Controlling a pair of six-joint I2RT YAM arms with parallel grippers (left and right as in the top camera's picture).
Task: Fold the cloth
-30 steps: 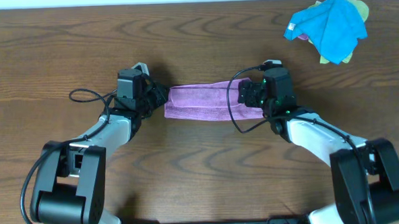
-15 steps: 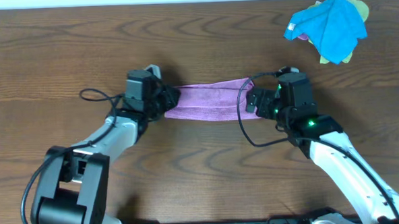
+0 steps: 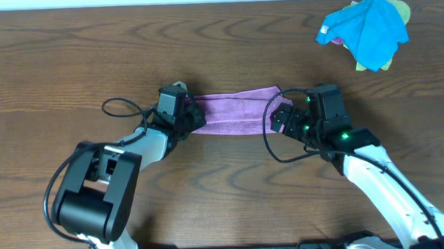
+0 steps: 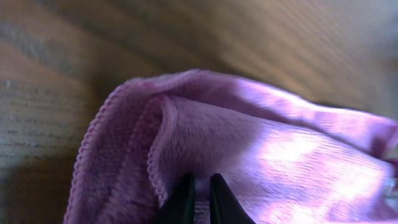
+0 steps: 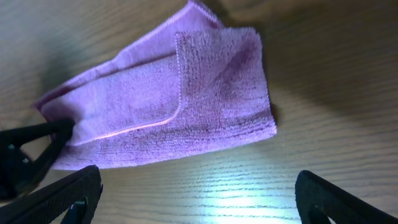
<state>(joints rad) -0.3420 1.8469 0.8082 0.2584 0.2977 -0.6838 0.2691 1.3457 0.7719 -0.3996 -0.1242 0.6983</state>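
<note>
Left claw (image 4: 199,198) of mine is pressed together on the hem of the cloth (image 4: 249,143), which lies doubled into a long purple strip on the surface (image 3: 54,72) between my two claws. My right claw (image 5: 199,186) is spread wide and holds nothing, the strip's other end lying just ahead of its fingertips. Well beyond that right claw sits a crumpled blue cloth (image 3: 364,24) over a yellow-green cloth (image 3: 403,10).

I seem to work at a robot test bench. On a plain wood-grain table (image 3: 54,57), my cabled left arm (image 3: 97,190) and right arm (image 3: 390,185) stand at the near edge. The cloth (image 3: 236,112) lies mid-table, and a heap of other cloths (image 3: 364,28) sits at the far right corner.
</note>
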